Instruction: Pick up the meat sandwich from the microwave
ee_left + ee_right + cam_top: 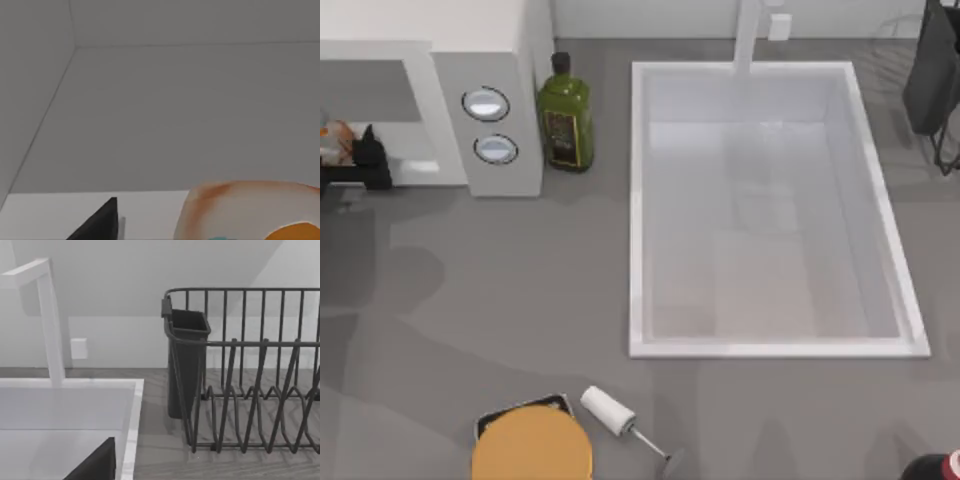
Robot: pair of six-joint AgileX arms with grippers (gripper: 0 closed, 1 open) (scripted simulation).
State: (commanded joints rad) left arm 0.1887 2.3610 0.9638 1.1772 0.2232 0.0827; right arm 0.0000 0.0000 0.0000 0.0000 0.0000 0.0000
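Observation:
The microwave [490, 60] stands at the table's back left, white with a grey panel and two silvery dials. My left gripper [360, 152] reaches into its pale cavity from the front, open. The meat sandwich [334, 134] lies just beside the gripper at the picture's left edge. In the left wrist view the meat sandwich [250, 212] looms close, whitish with orange-brown patches, resting on the cavity floor with one dark finger [100, 225] off to its side and nothing gripped. My right arm [932, 468] is parked at the front right corner, its finger [97, 465] spread wide of centre.
A green bottle [565, 120] stands right of the microwave. The white sink [640, 200] with its faucet [750, 35] takes the middle right. A dark dish rack [250, 390] sits at the back right. At the front lie an orange-tan disc [532, 448] and a white roller [608, 410].

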